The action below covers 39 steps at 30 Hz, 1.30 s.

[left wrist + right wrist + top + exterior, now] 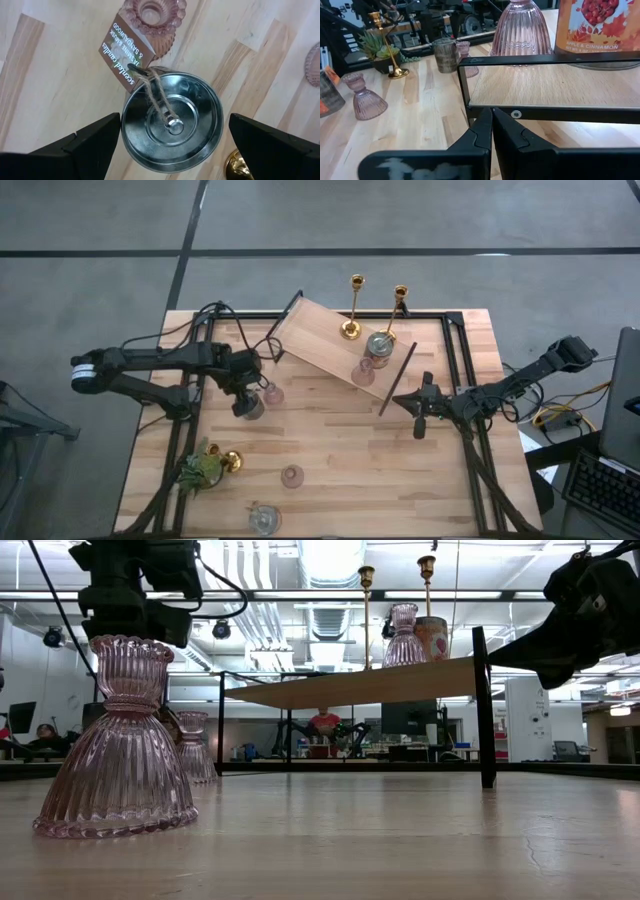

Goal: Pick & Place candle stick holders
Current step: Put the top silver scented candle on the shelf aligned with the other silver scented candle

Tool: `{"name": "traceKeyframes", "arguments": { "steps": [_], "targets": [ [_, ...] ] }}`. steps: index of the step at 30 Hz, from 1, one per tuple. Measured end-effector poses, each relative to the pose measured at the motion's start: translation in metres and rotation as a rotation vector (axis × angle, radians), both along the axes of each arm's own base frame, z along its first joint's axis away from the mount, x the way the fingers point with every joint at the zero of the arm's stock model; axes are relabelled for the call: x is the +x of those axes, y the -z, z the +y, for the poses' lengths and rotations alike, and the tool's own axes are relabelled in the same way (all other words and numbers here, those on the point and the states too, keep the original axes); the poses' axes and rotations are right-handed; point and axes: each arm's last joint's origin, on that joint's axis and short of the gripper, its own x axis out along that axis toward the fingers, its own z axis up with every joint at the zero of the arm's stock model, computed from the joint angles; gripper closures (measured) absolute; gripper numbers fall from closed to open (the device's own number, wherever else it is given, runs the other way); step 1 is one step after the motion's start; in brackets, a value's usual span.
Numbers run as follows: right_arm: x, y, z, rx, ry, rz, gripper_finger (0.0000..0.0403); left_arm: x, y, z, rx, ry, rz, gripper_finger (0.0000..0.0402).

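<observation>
My left gripper [245, 387] is open above a silvery round tin [172, 122] with a lidded top, a twine loop and a brown tag. Its fingers stand on either side of the tin, pointing down. A pink glass holder [152, 20] stands right beside the tin. My right gripper [492, 125] is shut and empty, at shelf height by the right end of the raised wooden shelf [335, 340]. Two gold candlesticks [352, 310], a candle jar [378, 350] and a pink holder [362, 372] stand on the shelf.
At the table's near left stand a green plant [200, 470], a gold candlestick [231, 460], a pink holder [291, 476] and a silvery lidded tin [264, 520]. The shelf's black frame [470, 100] rises just in front of my right gripper. Bare wood lies in the table's middle.
</observation>
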Motion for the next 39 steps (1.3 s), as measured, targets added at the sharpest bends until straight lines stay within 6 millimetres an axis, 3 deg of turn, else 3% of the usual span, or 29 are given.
{"name": "traceKeyframes", "arguments": {
  "steps": [13,21,32,39],
  "targets": [
    [0.000,0.000,0.000,0.000,0.000,0.000,0.0394,0.001,0.000,-0.002,-0.050,0.020,-0.013,0.0025],
    [0.000,0.000,0.000,0.000,0.000,0.000,0.0394,0.002,0.000,-0.003,-0.016,0.125,-0.035,0.0023],
    [0.000,0.000,0.000,0.000,0.000,0.000,0.0394,0.006,-0.001,-0.017,0.000,0.178,-0.049,0.0002],
    [0.000,0.000,0.000,0.000,-0.001,0.000,0.0394,0.005,0.000,-0.030,0.119,0.232,-0.008,0.0002]
  ]
}}
